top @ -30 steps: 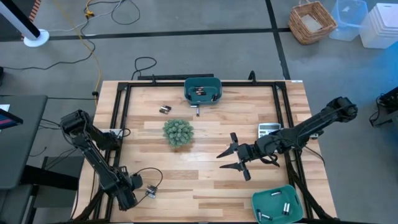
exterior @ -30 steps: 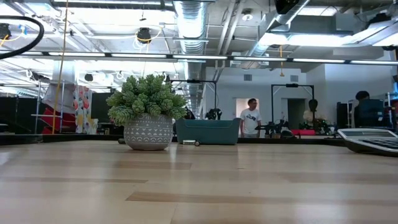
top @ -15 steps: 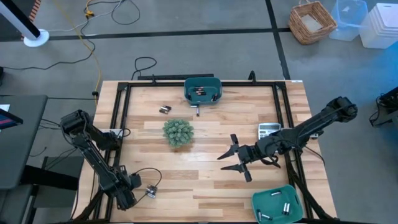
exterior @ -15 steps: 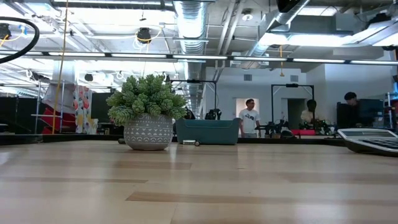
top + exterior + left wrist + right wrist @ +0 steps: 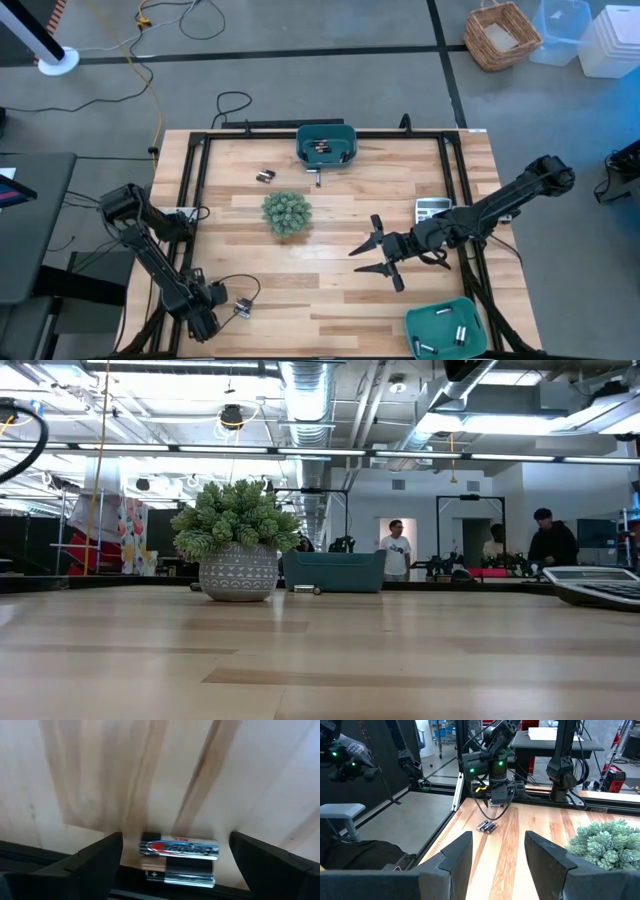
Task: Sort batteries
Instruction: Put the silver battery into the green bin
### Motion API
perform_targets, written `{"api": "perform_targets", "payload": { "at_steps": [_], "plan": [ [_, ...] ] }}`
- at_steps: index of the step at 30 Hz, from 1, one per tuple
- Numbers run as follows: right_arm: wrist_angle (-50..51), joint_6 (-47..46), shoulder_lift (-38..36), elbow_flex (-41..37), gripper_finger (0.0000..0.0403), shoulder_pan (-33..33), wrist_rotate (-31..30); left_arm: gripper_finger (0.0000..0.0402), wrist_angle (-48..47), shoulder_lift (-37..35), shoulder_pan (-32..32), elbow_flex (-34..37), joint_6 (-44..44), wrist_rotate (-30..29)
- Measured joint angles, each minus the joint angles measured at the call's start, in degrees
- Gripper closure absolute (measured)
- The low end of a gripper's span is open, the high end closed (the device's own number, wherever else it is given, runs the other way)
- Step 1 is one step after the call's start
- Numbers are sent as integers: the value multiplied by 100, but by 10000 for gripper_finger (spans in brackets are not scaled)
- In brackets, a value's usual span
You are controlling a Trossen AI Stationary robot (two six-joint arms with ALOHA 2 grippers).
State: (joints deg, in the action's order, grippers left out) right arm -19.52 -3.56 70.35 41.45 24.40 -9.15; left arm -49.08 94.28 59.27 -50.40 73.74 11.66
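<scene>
Left gripper (image 5: 175, 865) is hovering low with fingers spread around three batteries (image 5: 179, 848) lying on the surface (image 5: 300, 280) near its corner, probably lining up a grab, while the right gripper (image 5: 378, 252) is waiting mid-surface, fingers spread and empty.

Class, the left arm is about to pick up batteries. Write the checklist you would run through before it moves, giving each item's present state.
1. Left gripper open: ok, fingers spread wide.
2. Target between the fingers: ok, three batteries lie side by side on the table between them.
3. Gripper low enough to close on them: cannot tell.
4. Right gripper out of the way: ok, open over mid-table, well apart.
5. Bins reachable: ok, far teal bin and near teal bin are uncovered.
6. Which bin these three belong in: cannot tell.
</scene>
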Motion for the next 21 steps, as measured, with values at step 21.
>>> {"api": "perform_targets", "payload": {
  "at_steps": [21],
  "plan": [
    [-27,-51,-2,0,209,122,30,126,133,136,57,-9,-76,160]
  ]
}}
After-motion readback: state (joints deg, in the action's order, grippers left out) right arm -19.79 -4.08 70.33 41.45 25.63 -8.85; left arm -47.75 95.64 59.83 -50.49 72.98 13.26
